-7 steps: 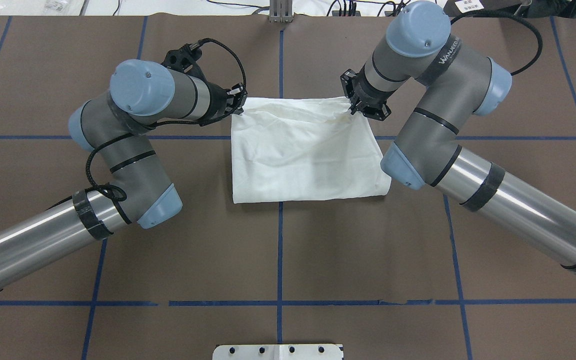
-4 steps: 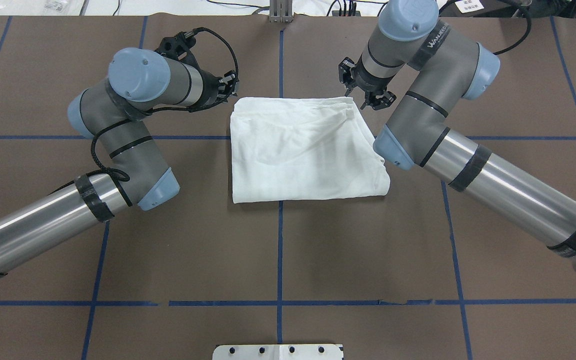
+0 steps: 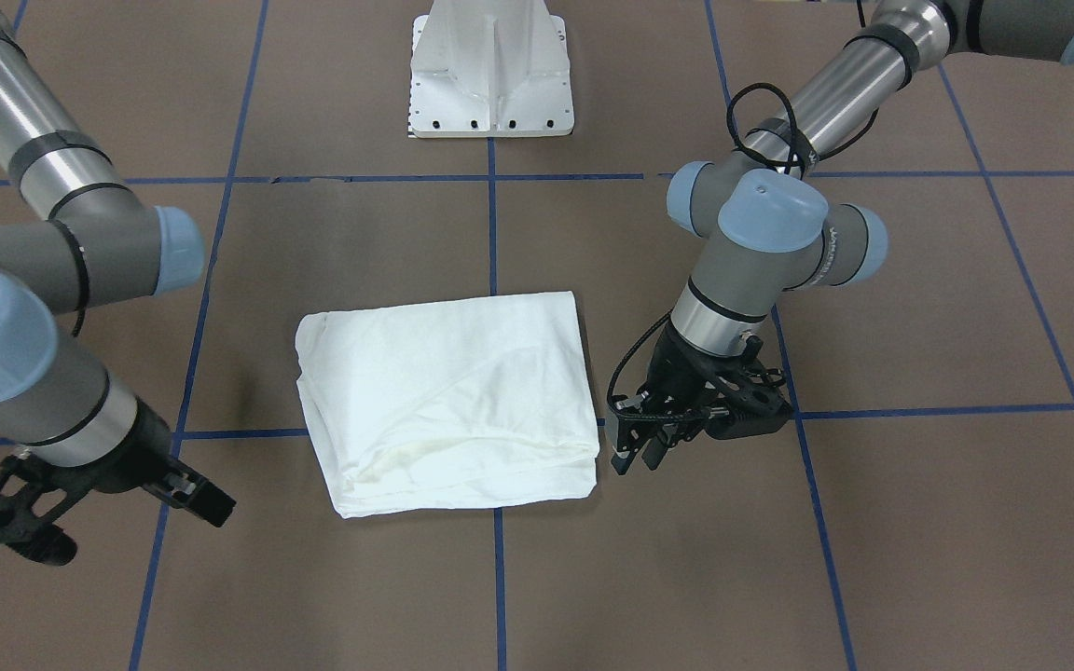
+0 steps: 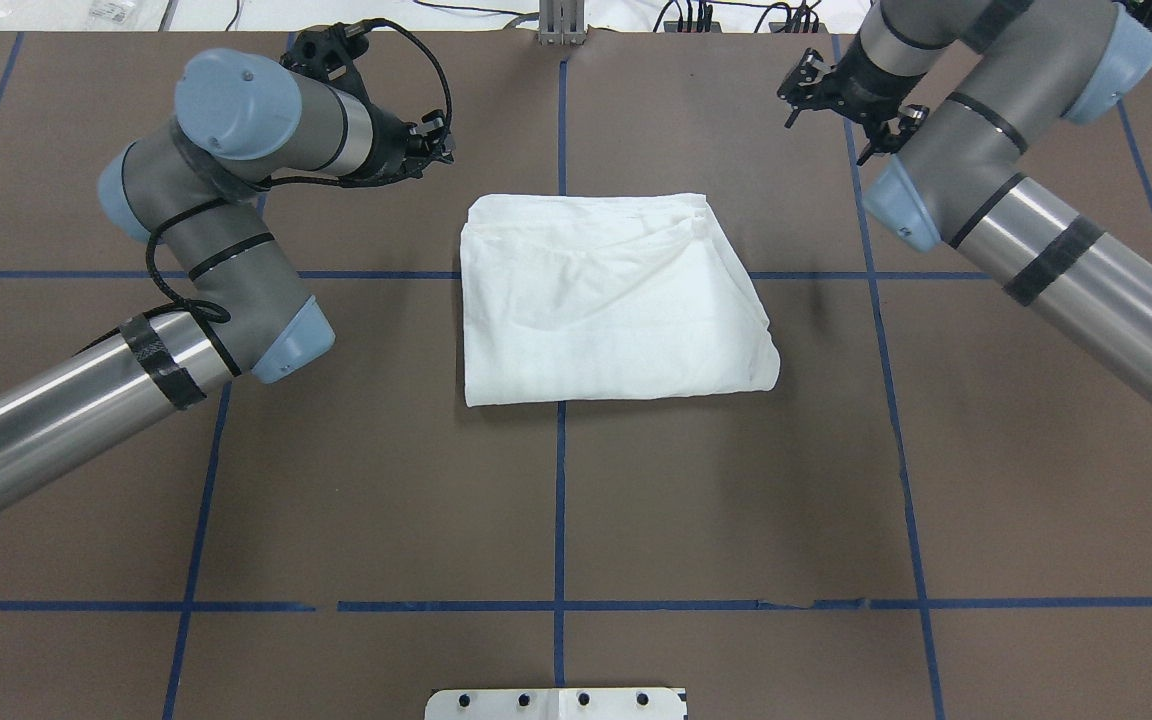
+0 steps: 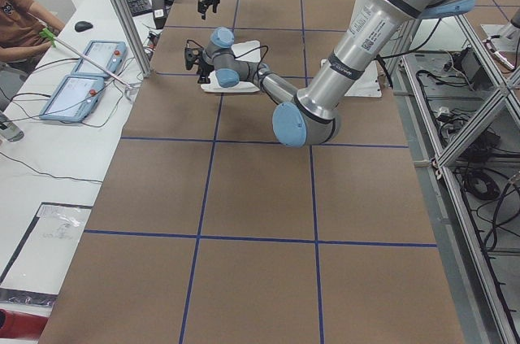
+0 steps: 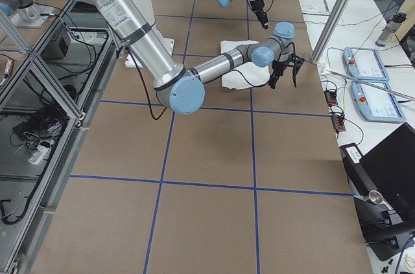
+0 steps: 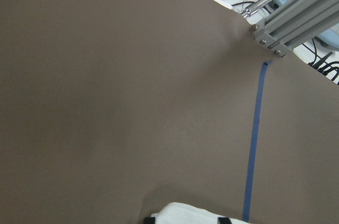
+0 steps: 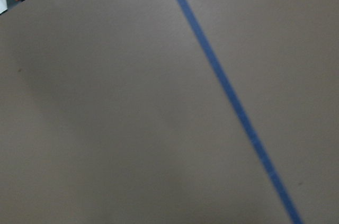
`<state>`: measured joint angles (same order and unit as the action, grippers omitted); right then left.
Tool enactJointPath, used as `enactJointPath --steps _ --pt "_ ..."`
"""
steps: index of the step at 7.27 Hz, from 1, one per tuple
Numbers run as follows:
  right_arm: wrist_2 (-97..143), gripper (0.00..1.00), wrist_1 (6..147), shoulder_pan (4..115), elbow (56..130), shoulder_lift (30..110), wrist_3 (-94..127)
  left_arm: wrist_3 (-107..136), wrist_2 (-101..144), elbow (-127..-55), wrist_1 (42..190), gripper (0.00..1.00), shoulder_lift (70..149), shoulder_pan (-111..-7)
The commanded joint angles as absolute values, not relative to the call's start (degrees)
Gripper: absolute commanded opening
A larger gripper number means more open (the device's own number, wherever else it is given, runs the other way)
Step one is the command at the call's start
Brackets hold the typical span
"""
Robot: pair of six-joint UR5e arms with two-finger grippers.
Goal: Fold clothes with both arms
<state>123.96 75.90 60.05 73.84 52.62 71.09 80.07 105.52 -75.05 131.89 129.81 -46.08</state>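
The clothes, one white shirt [image 4: 606,300] folded into a rough rectangle, lie flat mid-table, also seen in the front-facing view [image 3: 448,401]. My left gripper [image 4: 441,142] hovers open just off the shirt's far left corner, with nothing between its fingers; the front-facing view puts it [image 3: 638,452] beside the cloth's edge. The left wrist view shows a strip of the shirt [image 7: 190,214] at the bottom edge, with the fingertips apart on either side of it. My right gripper [image 4: 841,120] is open and empty, well off to the far right of the shirt. The right wrist view shows only bare table.
Blue tape lines [image 4: 560,500] grid the brown table cover. The white pedestal base [image 3: 490,84] stands at the robot's side of the table. An aluminium frame post [image 7: 286,28] and control tablets [image 5: 81,92] sit past the far edge, where a person's arm [image 5: 24,19] rests.
Both grippers have let go of the shirt's far corners, opened and drawn back outward. The right one has moved furthest, toward the far right. The shirt has settled flat.
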Motion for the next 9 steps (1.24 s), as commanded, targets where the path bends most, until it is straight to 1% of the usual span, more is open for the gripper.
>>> enactJointPath --steps 1,2,3,4,6,7,8,9 --pt "131.0 1.0 76.5 70.1 74.2 60.3 47.8 63.0 113.8 -82.5 131.5 0.49 121.2 -51.0" --pt "132.1 1.0 76.8 73.7 74.0 63.8 36.3 54.3 114.3 -86.2 128.3 0.49 117.8 -53.2" --pt "132.1 1.0 76.8 76.5 74.2 67.4 27.8 46.2 114.5 -91.4 120.9 0.49 114.9 -54.8" --pt "132.7 1.0 76.8 79.8 74.8 71.2 20.2 34.9 115.8 -95.4 114.3 0.51 112.4 -58.6" --pt "135.2 1.0 76.9 83.8 75.4 77.1 9.8 17.7 127.2 -96.4 112.3 0.57 105.7 -69.4" --pt "135.3 1.0 76.9 84.4 75.7 79.2 7.5 14.4 131.5 -96.7 111.1 0.6 103.1 -74.0" --pt "135.3 1.0 77.2 84.9 75.9 80.9 6.7 14.2 132.9 -98.2 110.7 0.65 99.4 -75.9" --pt "135.1 1.0 77.6 85.3 78.5 83.9 6.5 14.0 133.1 -98.3 111.1 0.67 96.7 -77.4"
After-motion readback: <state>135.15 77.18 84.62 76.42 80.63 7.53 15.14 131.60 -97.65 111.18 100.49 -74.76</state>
